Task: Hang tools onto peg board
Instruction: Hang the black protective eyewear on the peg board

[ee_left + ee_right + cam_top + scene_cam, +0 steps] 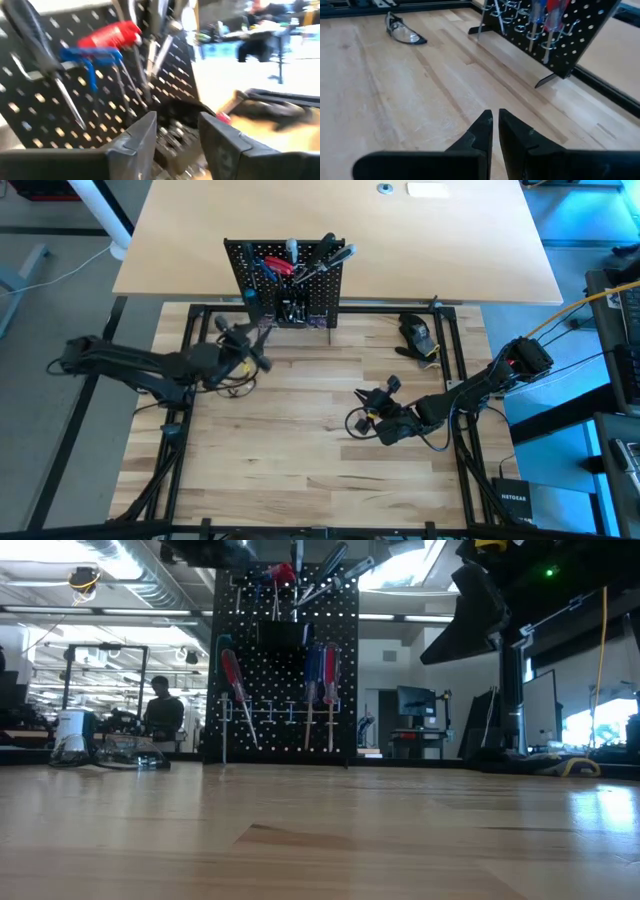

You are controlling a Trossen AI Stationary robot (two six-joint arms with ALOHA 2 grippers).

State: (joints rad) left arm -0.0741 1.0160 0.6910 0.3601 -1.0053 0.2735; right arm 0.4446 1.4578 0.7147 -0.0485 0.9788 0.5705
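Note:
The black peg board stands upright on its wire feet at the far edge of the wooden table. Several tools hang on it: a red-handled one, a blue one, a black-handled screwdriver, and red and blue screwdrivers lower down. My left gripper is raised just off the board's left near corner. It points level at the board, and its open fingers have nothing between them. My right gripper hovers low over the table's middle right, shut and empty.
A dark rounded lump lies on the table right of the board. Safety glasses lie on the table near the board's left side. A black frame rail borders the wooden table. A pale tabletop lies beyond it.

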